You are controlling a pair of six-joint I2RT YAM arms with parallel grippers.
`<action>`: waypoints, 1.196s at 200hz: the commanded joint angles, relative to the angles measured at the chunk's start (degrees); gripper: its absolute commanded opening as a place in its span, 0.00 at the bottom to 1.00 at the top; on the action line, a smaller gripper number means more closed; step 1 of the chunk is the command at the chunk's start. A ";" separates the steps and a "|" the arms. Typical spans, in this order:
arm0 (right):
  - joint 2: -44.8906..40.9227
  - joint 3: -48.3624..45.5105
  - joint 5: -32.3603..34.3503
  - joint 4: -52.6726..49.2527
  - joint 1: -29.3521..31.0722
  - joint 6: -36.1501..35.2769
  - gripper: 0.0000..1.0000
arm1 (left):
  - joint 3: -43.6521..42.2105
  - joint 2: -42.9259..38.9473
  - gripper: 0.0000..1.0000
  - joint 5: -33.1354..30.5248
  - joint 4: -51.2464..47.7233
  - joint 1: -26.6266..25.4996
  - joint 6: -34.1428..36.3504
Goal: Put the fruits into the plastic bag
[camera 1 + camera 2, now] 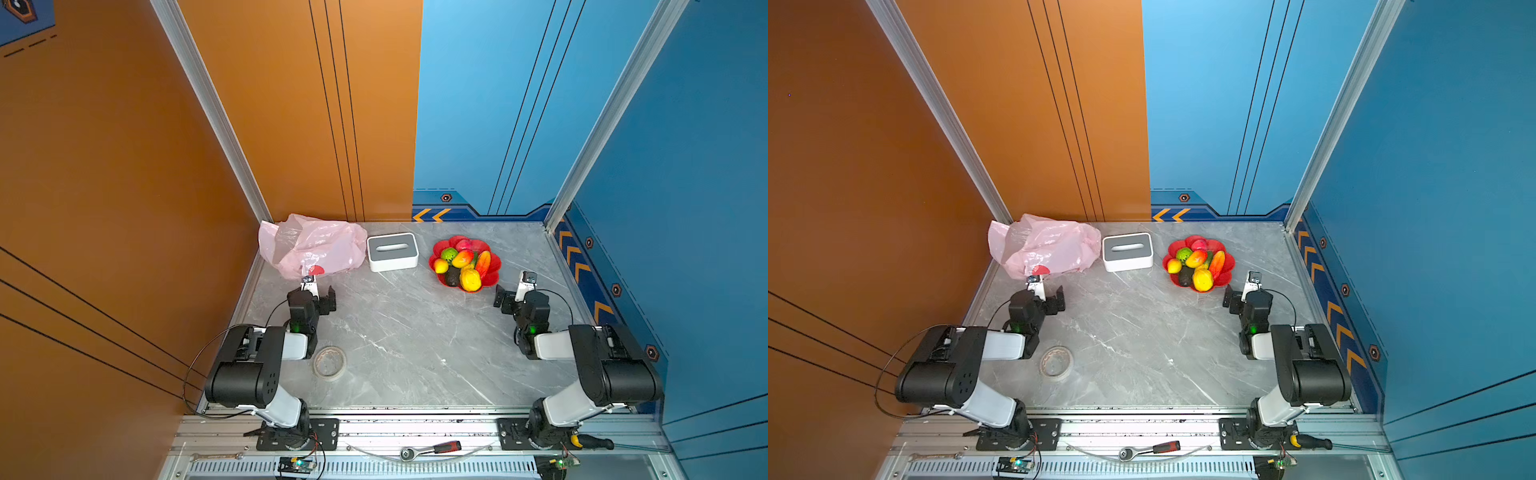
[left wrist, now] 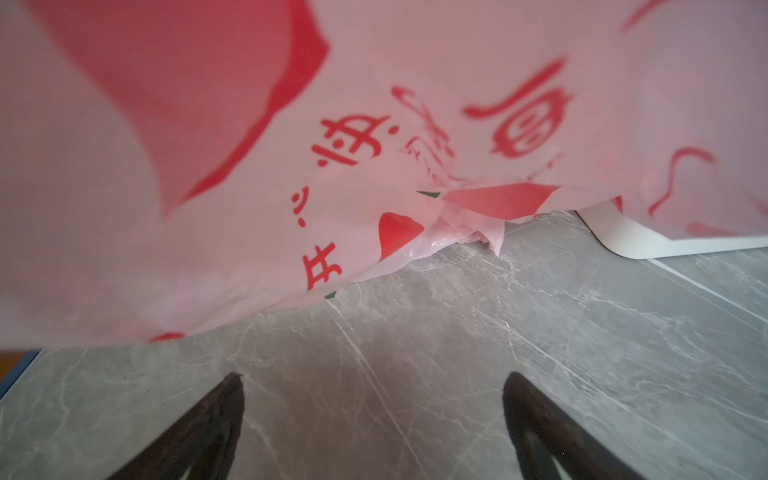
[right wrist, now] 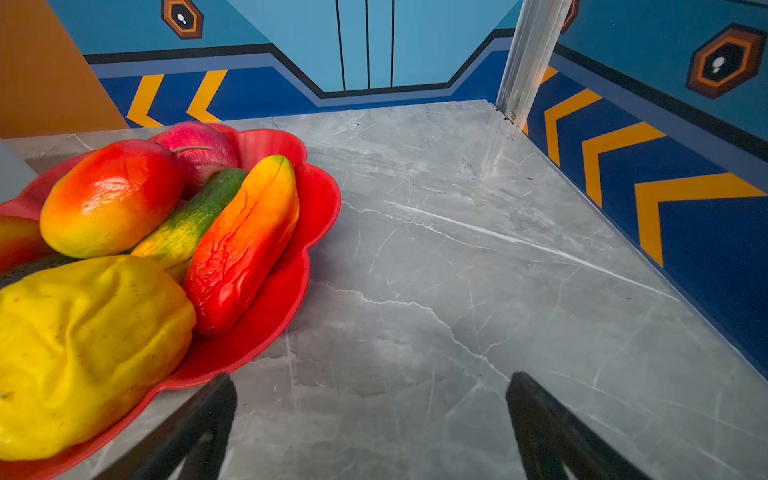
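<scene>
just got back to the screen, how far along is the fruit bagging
Nothing looks done yet: the fruits lie piled in the red dish, and the bag lies crumpled by the box, no fruit visible in it. In hand: nothing; the left end effector is open near the bag's edge, the right end effector open beside the dish. Left: every fruit has to go into the bag.

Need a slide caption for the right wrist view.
Open right gripper beside the red dish of fruits on the marble table.
</scene>
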 commanded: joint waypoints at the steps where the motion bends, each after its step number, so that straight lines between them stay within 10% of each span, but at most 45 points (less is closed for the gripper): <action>1: -1.05 0.85 0.55 -0.89 0.46 -0.27 1.00 | 0.63 0.16 0.98 0.72 -0.17 0.53 0.21; 239: -1.25 0.63 0.76 -0.44 0.24 -0.02 1.00 | 0.83 -0.39 0.98 -4.43 -0.45 -1.13 0.55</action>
